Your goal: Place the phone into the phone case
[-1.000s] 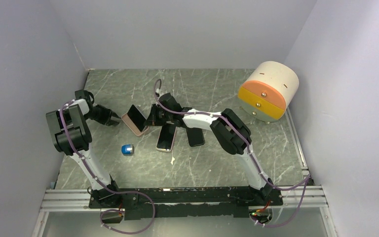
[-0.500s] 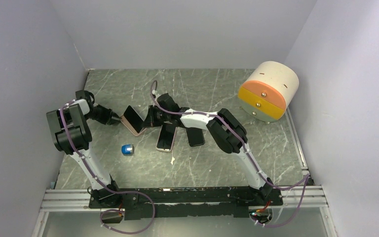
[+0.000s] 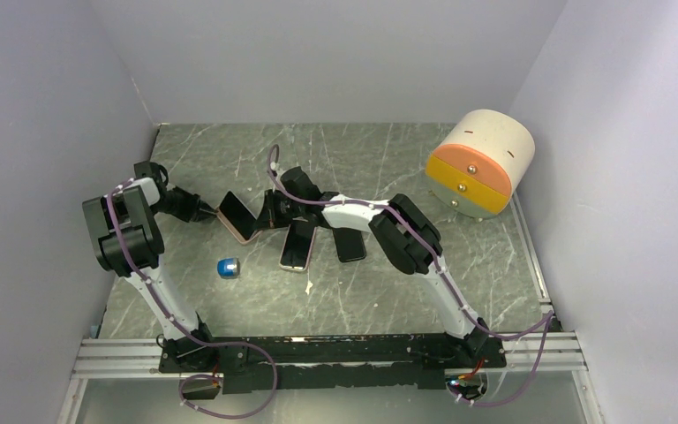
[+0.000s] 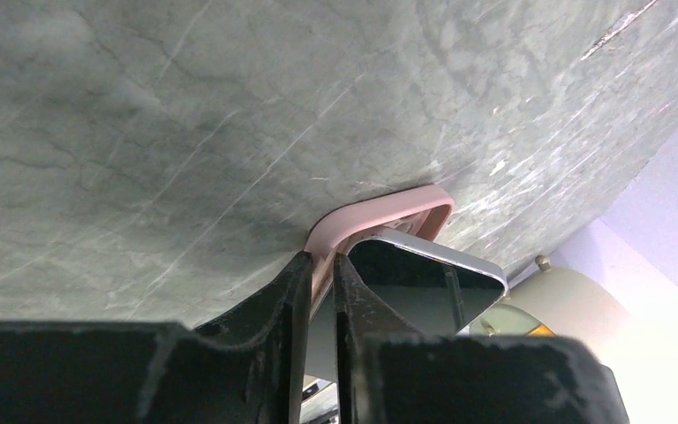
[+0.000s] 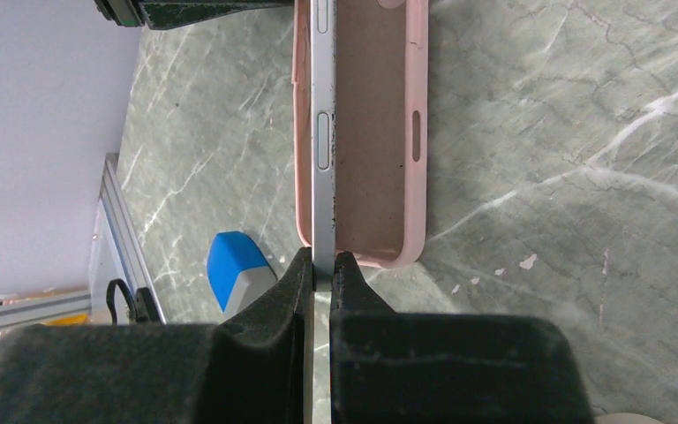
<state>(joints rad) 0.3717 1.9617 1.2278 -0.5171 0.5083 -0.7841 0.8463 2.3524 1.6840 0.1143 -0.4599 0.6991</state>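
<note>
- Left end effector is pinching one rim of the pink phone case; the jaws are nearly closed, with only the case wall between them.
- Right end effector is clamping the end of the phone; the fingers are squeezed down to the phone's thickness.
- The phone is showing edge-on in the right wrist view, silver side with buttons facing the camera.
- The phone is sitting along one long wall of the case, tilted up and not lying flat in it; the case's inner floor is showing open beside it.
- In the left wrist view the phone's dark screen and silver corner are sticking up just past the case rim.
- The case's far corner is touching the marble surface; I cannot tell whether the rest is lying flat.
- Both end effectors are meeting around the case from opposite sides, left of centre in the top view.
- A small blue-and-white object is sitting near the case.
- Two spare phones are lying under the right arm.
- A round drawer unit is sitting far right, well apart.
</note>
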